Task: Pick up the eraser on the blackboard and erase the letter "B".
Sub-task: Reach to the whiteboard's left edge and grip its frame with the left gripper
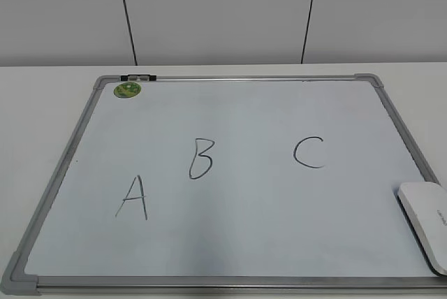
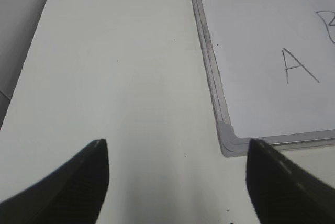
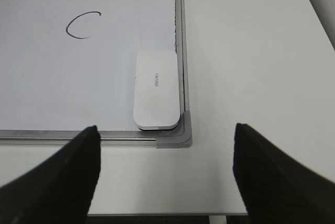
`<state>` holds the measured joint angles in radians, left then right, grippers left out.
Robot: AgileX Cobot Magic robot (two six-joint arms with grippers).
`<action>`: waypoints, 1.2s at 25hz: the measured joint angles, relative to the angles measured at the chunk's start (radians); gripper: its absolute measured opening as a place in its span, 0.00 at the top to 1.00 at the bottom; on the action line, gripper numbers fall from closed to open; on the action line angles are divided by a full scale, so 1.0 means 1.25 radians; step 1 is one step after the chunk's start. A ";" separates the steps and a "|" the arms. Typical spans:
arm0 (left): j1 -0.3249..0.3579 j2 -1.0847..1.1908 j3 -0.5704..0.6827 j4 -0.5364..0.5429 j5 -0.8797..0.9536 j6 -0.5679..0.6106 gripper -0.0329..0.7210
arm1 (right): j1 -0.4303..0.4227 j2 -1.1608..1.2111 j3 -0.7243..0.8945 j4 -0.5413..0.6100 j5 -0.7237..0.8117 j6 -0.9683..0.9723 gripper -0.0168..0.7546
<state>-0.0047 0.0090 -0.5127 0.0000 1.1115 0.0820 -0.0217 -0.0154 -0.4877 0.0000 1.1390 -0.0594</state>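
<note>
The smooth white rounded eraser [image 3: 156,90] lies flat at the grey-framed whiteboard's [image 1: 230,286] four-o'clock corner, against the frame. The thin black letter "B" [image 1: 201,158] sits left of centre. Both grippers' dark matte fingers [image 2: 78,182] [image 3: 63,177] spread wide, empty, above the pale tabletop [image 2: 115,77].

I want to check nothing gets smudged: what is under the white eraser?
The white rounded plastic eraser lies on the grey-framed whiteboard, in its near right corner against the frame. Only bare white surface shows around it; whatever lies directly beneath is covered.
</note>
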 joint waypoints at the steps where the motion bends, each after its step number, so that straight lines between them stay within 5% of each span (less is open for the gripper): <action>1: 0.000 0.000 0.000 0.000 0.000 0.000 0.16 | 0.000 0.000 0.000 0.000 0.000 0.000 0.22; 21: 0.000 0.010 -0.008 0.000 -0.001 0.000 0.17 | 0.000 0.000 0.000 0.000 0.000 0.000 0.22; 30: 0.000 0.286 -0.083 -0.017 -0.162 0.000 0.17 | 0.000 0.000 0.000 0.000 0.000 0.000 0.22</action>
<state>-0.0047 0.3669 -0.6169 -0.0207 0.9086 0.0820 -0.0217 -0.0154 -0.4877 0.0000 1.1390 -0.0594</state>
